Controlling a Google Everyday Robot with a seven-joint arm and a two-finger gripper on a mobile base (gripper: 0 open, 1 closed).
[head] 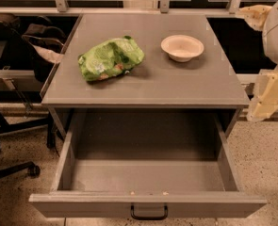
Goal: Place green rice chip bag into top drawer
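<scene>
camera view: crumpled green rice chip bag (111, 58), pincer (265, 98) far right

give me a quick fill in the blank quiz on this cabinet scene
The green rice chip bag lies on the cabinet top, to the ___ of the cream bowl in the picture.
The top drawer is pulled ___.
The gripper is at the picture's ___ edge, beside the cabinet.
Missing words: left; open; right.
</scene>
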